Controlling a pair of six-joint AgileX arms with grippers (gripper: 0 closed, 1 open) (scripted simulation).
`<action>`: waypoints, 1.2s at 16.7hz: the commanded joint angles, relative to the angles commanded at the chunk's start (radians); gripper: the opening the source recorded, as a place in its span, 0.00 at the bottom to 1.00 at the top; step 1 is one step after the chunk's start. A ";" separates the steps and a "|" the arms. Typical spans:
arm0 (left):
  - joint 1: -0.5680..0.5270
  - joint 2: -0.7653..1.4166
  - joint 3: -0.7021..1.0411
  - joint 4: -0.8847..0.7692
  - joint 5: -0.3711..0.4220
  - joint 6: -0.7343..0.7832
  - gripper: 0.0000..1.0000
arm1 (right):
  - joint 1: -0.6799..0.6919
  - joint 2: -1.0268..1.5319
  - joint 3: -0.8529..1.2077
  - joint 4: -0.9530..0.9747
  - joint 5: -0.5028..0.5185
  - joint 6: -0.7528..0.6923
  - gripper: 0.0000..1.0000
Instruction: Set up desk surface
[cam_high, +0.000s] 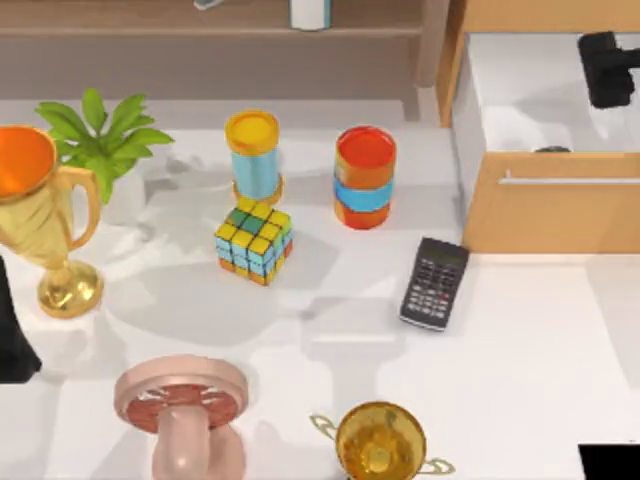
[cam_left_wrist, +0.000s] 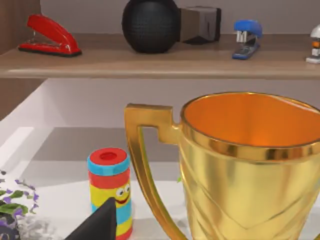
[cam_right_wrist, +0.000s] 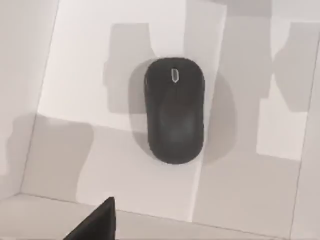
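The desk surface (cam_high: 540, 380) is a broad white tabletop carrying many objects. My left arm (cam_high: 8, 335) stands at its left edge, next to a tall gold trophy (cam_high: 45, 215) with an orange inside. In the left wrist view that trophy (cam_left_wrist: 250, 165) looms close, with a dark part of my left gripper (cam_left_wrist: 100, 225) low beside it. My right arm (cam_high: 608, 68) hangs over the open drawer (cam_high: 545, 90) of the light-wood cabinet at the back right. A black mouse (cam_right_wrist: 174, 110) lies on the drawer's white floor below my right gripper (cam_right_wrist: 97, 222).
On the desk stand a potted plant (cam_high: 100, 135), a yellow-blue toy cylinder (cam_high: 254, 155), a red-blue cylinder (cam_high: 365, 178), a colour cube (cam_high: 254, 240), a calculator (cam_high: 435, 283), a pink fan (cam_high: 182, 405) and a gold cup (cam_high: 380, 445). A brown shelf (cam_left_wrist: 160, 62) holds staplers.
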 joint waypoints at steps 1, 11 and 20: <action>0.000 0.000 0.000 0.000 0.000 0.000 1.00 | 0.006 0.097 0.085 -0.045 0.000 -0.004 1.00; 0.000 0.000 0.000 0.000 0.000 0.000 1.00 | 0.028 0.594 0.548 -0.323 0.000 -0.024 1.00; 0.000 0.000 0.000 0.000 0.000 0.000 1.00 | 0.027 0.588 0.514 -0.294 0.001 -0.026 1.00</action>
